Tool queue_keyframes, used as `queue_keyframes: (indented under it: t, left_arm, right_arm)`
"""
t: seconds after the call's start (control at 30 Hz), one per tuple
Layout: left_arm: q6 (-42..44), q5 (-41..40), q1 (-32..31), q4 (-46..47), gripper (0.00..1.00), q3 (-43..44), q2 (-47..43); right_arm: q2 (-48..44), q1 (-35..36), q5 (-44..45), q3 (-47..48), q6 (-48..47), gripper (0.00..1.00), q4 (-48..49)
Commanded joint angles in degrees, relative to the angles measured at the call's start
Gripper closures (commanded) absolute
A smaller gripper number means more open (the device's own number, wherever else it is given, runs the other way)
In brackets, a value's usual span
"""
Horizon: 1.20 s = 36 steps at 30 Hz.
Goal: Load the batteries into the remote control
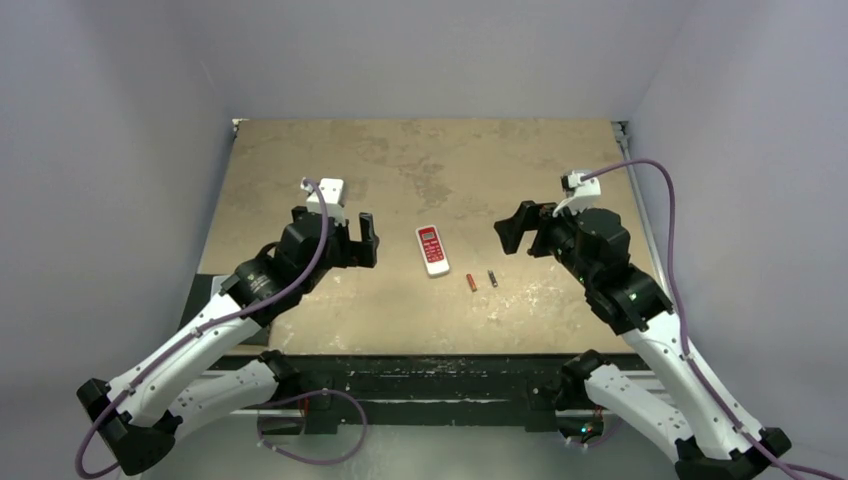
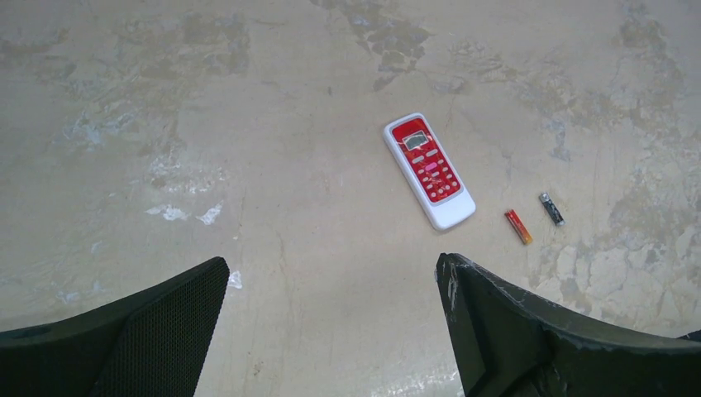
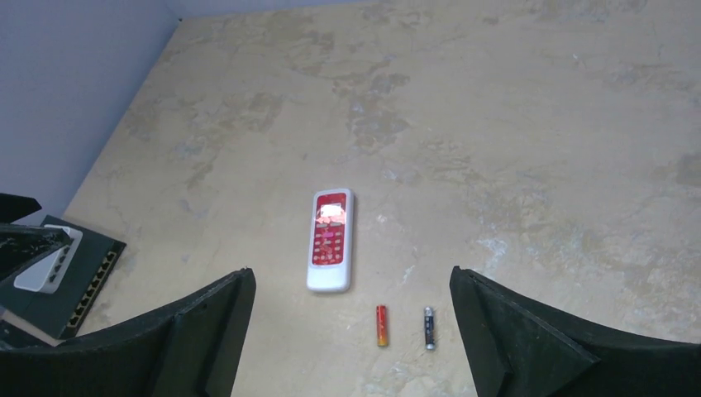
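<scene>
The remote control (image 1: 433, 250) lies face up mid-table, white with a red button panel; it also shows in the left wrist view (image 2: 429, 170) and the right wrist view (image 3: 331, 240). Just right of its near end lie the batteries, side by side and apart: a reddish-orange battery (image 1: 471, 282) (image 2: 518, 226) (image 3: 382, 325) and a dark battery (image 1: 492, 279) (image 2: 551, 208) (image 3: 429, 327). My left gripper (image 1: 362, 238) (image 2: 331, 285) hovers open, left of the remote. My right gripper (image 1: 509, 232) (image 3: 351, 294) hangs open to the right of the batteries. Both hold nothing.
The tan table (image 1: 420, 160) is worn and blotchy, walled in by pale panels on three sides. Purple cables (image 1: 660, 190) run along both arms. The left gripper's fingertips show at the left edge of the right wrist view.
</scene>
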Motion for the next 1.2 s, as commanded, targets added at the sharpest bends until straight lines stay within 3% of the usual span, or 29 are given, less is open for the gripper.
queue_keyframes:
  t: [0.0, 0.27, 0.63, 1.17]
  left_arm:
    - [-0.54, -1.27, -0.18, 0.19, 0.01, -0.47, -0.95]
    - [-0.76, -1.38, -0.19, -0.44, 0.01, -0.38, -0.95]
    - [-1.55, -2.01, -0.2, -1.18, 0.01, -0.25, -0.95]
    - [-2.83, -4.12, -0.21, -2.52, 0.01, -0.12, -1.9]
  right_arm:
    - [0.42, 0.16, -0.4, 3.03, -0.63, 0.01, -1.29]
    - [1.7, 0.16, -5.12, 2.73, -2.5, 0.01, -0.03]
    - [11.29, 0.94, -8.09, 3.72, -2.18, 0.01, 1.36]
    - [26.66, 11.24, 0.72, 8.0, 3.09, 0.01, 4.16]
